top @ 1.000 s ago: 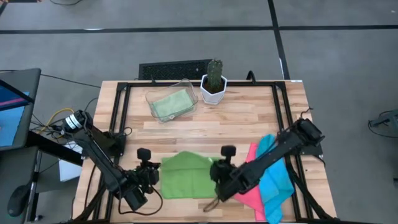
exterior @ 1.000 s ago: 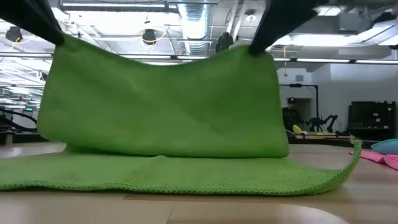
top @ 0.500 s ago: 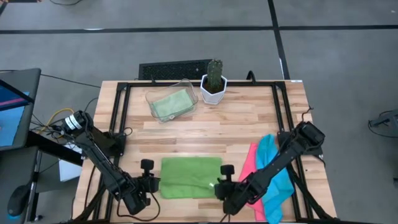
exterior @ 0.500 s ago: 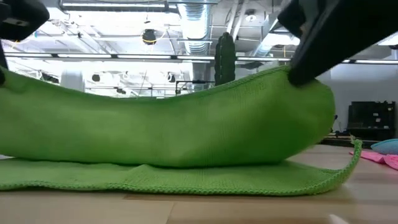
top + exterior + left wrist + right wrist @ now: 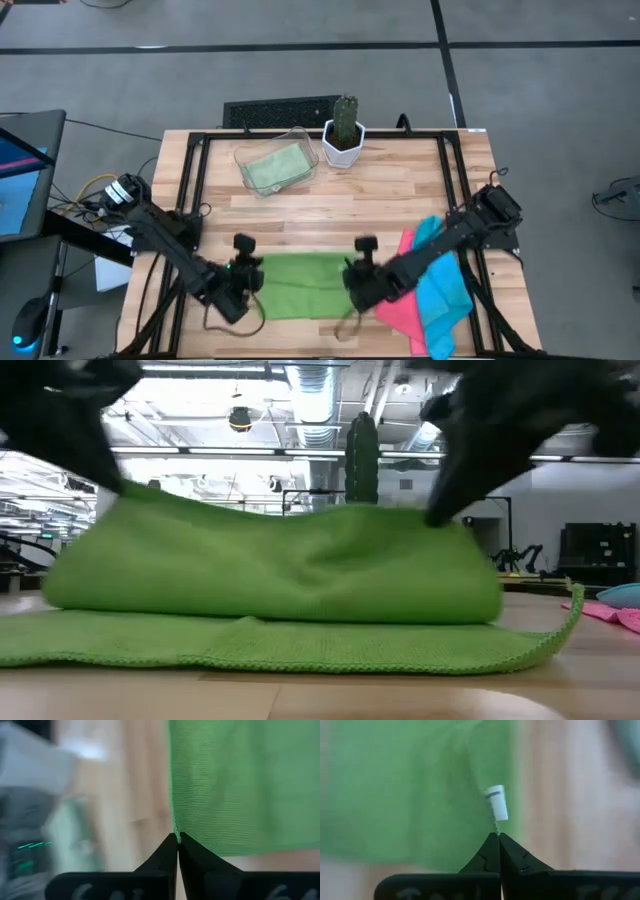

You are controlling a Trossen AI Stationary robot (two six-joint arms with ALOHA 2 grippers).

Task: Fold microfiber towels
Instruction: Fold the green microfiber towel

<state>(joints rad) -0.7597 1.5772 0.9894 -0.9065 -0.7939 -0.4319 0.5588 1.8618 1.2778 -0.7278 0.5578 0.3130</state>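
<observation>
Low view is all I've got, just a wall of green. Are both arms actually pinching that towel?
Observer: Yes. The left wrist view shows the left gripper shut on the edge of the bright green towel.
Operator: And the right?
Observer: The right gripper is shut on the towel's other side, right by its small white tag.
Operator: Anything else on the table?
Observer: From above, a hot pink towel and a cyan towel lie in a heap under the right arm.
Operator: Any done yet?
Observer: A pale green towel sits folded in the clear tray at the far edge.
</observation>
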